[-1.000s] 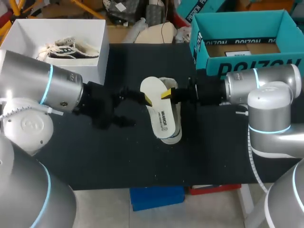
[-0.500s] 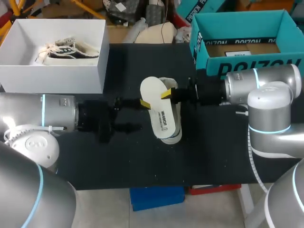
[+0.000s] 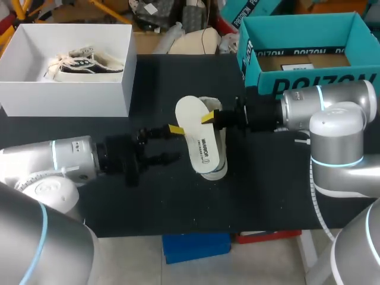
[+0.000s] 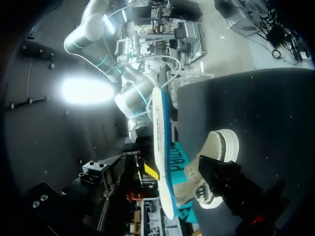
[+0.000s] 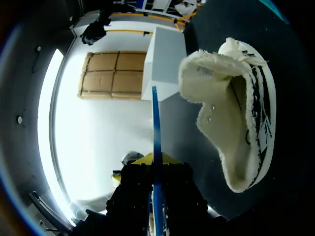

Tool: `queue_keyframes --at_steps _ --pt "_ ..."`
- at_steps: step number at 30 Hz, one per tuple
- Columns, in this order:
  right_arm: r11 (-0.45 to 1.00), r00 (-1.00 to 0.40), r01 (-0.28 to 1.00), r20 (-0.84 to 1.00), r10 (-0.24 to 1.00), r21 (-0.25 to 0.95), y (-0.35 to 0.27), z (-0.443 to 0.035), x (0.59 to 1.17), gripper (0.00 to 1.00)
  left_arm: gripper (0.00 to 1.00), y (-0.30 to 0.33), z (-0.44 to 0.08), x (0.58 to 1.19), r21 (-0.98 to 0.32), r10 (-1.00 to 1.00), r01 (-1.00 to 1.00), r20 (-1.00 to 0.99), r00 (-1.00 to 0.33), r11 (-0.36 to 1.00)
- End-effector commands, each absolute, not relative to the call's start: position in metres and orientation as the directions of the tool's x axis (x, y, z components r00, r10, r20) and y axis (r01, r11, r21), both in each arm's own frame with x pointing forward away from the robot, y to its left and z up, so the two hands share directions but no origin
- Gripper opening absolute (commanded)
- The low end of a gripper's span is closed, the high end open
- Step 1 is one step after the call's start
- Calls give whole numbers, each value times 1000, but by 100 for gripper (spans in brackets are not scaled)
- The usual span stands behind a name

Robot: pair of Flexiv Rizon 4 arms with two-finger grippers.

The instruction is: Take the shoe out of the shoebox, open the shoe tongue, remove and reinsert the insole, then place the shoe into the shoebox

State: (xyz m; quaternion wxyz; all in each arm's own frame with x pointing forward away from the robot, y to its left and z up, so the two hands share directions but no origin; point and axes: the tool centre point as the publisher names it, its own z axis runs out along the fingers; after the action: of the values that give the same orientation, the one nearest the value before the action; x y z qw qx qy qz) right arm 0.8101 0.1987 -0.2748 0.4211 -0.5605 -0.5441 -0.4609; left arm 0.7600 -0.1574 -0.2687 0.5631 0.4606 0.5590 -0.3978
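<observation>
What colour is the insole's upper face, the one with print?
Off-white, on the insole; the head view shows it best.

Left gripper point(image 3: 175, 143) agape, right gripper point(image 3: 208, 118) (facing it) tight on the insole point(image 3: 199, 148).

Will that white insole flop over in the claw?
Probably not much: gripped near one end by the right claw, the insole looks straight, so it seems fairly stiff. Edge-on it looks very thin, so likely light.

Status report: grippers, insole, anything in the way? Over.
Right gripper shut on white flat insole, over cream shoe. Left gripper open beside it. Nothing in the way.
</observation>
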Motion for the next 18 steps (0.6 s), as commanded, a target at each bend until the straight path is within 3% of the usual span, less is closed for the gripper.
queue_keyframes --at_steps 1,5,7,11,18 --pt "-56 -17 998 975 222 30 200 -275 809 0 100 -169 -275 771 75 -45 962 -995 90 262" --pt "-56 -17 998 975 222 30 200 -275 809 0 95 -180 -281 785 68 -58 963 -995 86 262" --pt "-56 -17 998 975 222 30 200 -275 809 0 78 -184 -283 791 64 -67 963 -994 85 261" --pt "-56 -17 998 975 222 30 200 -275 809 0 54 -195 -285 800 68 -93 964 -991 95 258" --pt "-56 -17 998 975 222 30 200 -275 809 0 44 -208 -280 803 88 -148 968 -981 125 234"
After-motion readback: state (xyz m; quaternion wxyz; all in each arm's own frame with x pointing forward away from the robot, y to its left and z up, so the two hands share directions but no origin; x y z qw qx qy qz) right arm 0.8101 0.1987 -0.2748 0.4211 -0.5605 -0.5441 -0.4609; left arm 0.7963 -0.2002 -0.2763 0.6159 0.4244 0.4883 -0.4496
